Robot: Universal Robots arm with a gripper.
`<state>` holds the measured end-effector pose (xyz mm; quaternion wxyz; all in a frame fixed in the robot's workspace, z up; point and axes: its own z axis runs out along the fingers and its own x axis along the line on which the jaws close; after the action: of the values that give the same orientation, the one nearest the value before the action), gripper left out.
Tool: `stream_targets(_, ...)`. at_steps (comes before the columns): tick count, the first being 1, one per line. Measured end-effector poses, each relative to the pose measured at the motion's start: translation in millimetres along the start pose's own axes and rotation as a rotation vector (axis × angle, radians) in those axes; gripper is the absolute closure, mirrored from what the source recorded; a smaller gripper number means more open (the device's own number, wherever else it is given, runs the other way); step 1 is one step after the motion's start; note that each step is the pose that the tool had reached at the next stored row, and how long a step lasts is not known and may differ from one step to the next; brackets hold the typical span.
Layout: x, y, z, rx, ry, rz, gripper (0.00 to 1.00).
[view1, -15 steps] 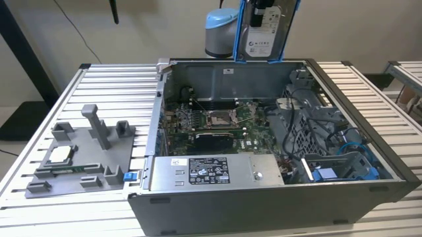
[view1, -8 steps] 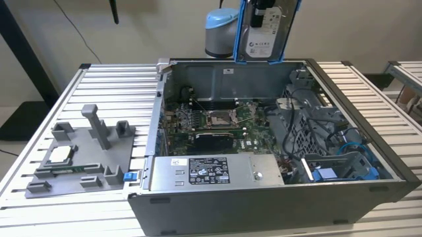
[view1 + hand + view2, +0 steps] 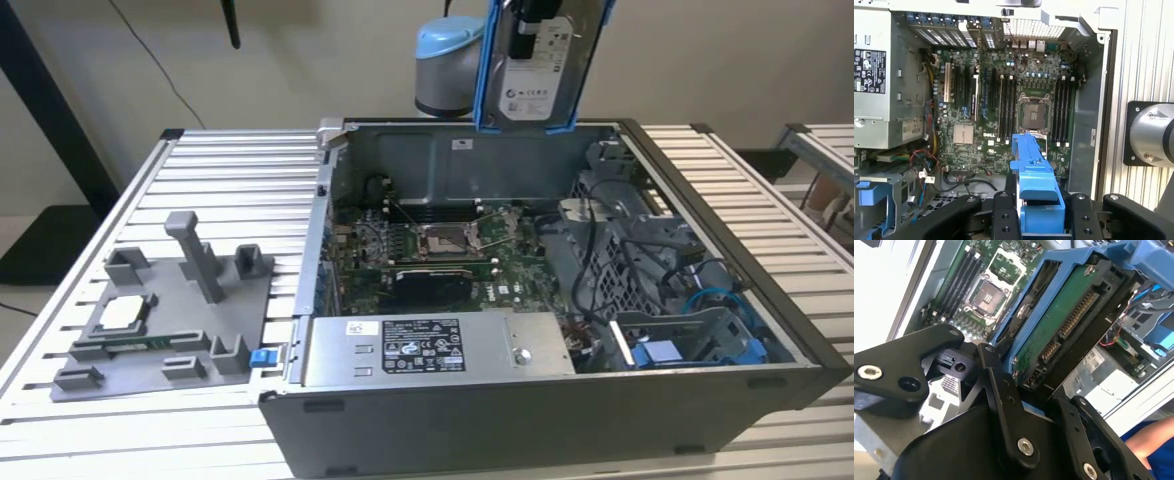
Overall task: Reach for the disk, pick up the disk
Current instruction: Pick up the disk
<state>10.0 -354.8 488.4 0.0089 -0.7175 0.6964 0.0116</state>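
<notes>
At the top centre of the exterior view, the disk [image 3: 537, 75] hangs upright, clamped between the closed jaws of the gripper [image 3: 538, 18], raised above the open computer case [image 3: 561, 420] on the slatted desk [image 3: 227, 180].

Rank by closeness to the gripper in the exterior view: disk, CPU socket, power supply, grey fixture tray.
1. disk, held in the gripper, lifted above the case
2. CPU socket, mid-motherboard
3. power supply, case front
4. grey fixture tray, exterior view's left
</notes>
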Motion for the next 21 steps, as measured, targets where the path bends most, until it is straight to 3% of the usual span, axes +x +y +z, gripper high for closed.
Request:
stream_targets(15,28.8,0.9,0.8,0.0008,-0.0001,0.043,1.00)
stream_targets(21,43.5,1.3,0.7,0.0007,-0.0003,0.055,1.00)
